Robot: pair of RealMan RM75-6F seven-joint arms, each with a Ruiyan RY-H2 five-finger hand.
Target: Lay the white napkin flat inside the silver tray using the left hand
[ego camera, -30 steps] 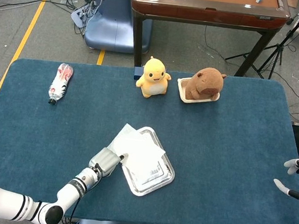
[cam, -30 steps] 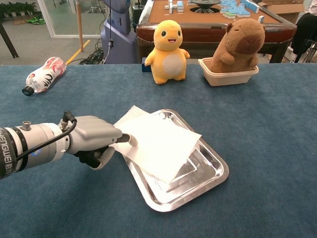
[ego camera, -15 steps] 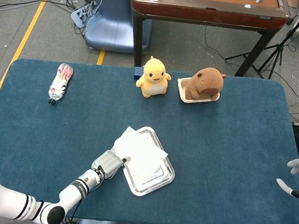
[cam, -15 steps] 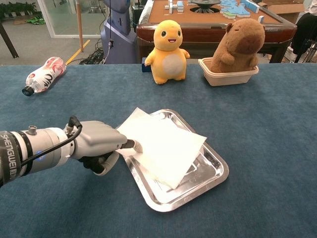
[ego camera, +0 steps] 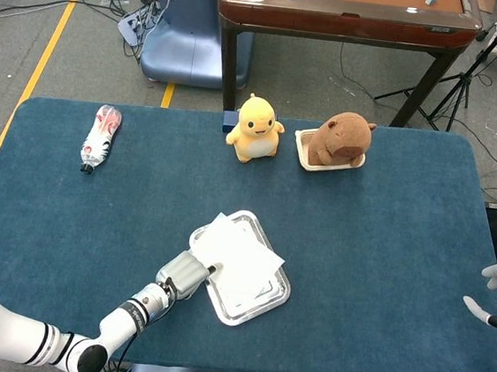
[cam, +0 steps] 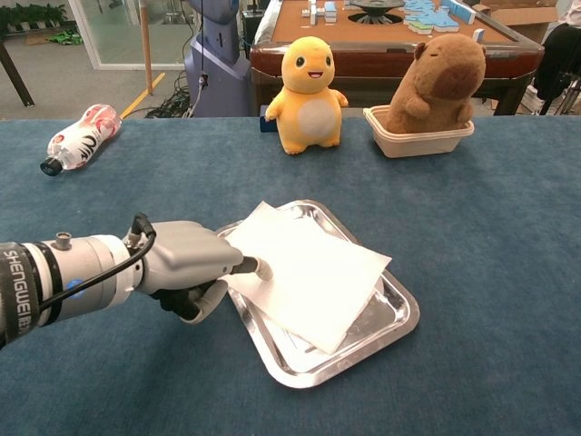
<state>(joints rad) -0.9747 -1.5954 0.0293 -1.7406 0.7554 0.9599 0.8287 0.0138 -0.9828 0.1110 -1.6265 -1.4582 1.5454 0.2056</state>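
The left hand [cam: 186,265] is pressing a fingertip down on the left part of the white napkin [cam: 309,272], which is lying over the silver tray [cam: 395,318] near the table's front edge (light, limp cloth, likely best held by an edge), one corner overhanging the rim.

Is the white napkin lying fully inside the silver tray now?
Not fully. The white napkin covers most of the silver tray, but its far-left corner overhangs the rim, and the left hand presses down on its left part.
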